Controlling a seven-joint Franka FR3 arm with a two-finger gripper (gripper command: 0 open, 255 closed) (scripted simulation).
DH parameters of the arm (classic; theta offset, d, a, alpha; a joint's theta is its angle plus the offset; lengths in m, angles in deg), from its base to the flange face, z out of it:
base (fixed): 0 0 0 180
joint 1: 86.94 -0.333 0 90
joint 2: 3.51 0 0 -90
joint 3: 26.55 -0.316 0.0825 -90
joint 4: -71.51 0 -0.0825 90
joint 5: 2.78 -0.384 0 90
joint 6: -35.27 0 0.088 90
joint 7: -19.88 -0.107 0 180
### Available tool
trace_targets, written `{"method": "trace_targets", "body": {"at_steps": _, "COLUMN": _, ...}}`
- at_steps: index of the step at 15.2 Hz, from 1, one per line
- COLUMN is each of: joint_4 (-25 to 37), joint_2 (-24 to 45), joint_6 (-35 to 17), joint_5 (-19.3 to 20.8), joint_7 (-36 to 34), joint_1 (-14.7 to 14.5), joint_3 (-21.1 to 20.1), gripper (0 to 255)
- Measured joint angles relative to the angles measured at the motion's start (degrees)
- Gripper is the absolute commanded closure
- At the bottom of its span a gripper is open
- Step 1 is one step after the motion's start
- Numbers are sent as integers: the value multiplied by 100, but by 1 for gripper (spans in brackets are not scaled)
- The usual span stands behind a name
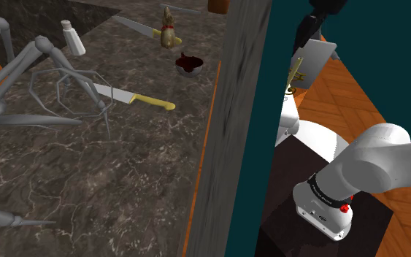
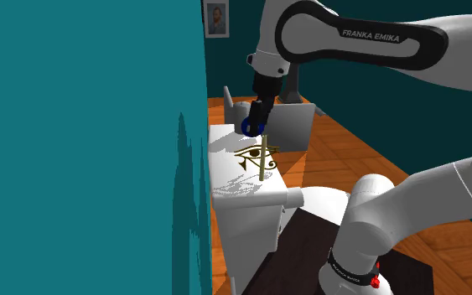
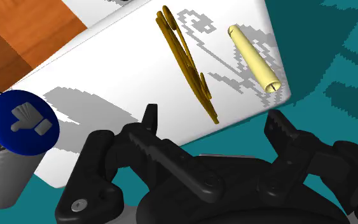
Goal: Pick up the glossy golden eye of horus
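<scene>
I see the fingers (image 3: 153,137) spread apart, empty, hovering near the golden eye of Horus (image 3: 187,60) (standing on a white surface (image 3: 126,57)).

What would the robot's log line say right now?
fingers: open, empty | golden eye of horus: standing on white top, not grasped

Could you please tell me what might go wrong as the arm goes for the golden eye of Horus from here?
1. The golden eye of Horus is thin and stands upright on the white top. A nudge from one finger could topple it.
2. The pale cylinder lies close beside it, near the top's edge. The open hand, closing in, might knock it off.
</scene>
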Motion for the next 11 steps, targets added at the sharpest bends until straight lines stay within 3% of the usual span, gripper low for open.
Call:
{"method": "trace_targets", "body": {"at_steps": 2, "joint_4": -114, "joint_2": -37, "joint_6": -75, "joint_5": 19, "joint_7": 242, "joint_1": -96, "joint_3": 111, "gripper": 0}}
{"method": "trace_targets", "body": {"at_steps": 6, "joint_4": -747, "joint_2": -221, "joint_6": -463, "joint_5": 223, "joint_7": 2401, "joint_1": -775, "joint_3": 933, "gripper": 0}}
{"method": "trace_targets", "body": {"at_steps": 11, "joint_4": -1179, "joint_2": -251, "joint_6": -849, "joint_5": 306, "joint_7": 2963, "joint_1": -910, "joint_3": 1158, "gripper": 0}}
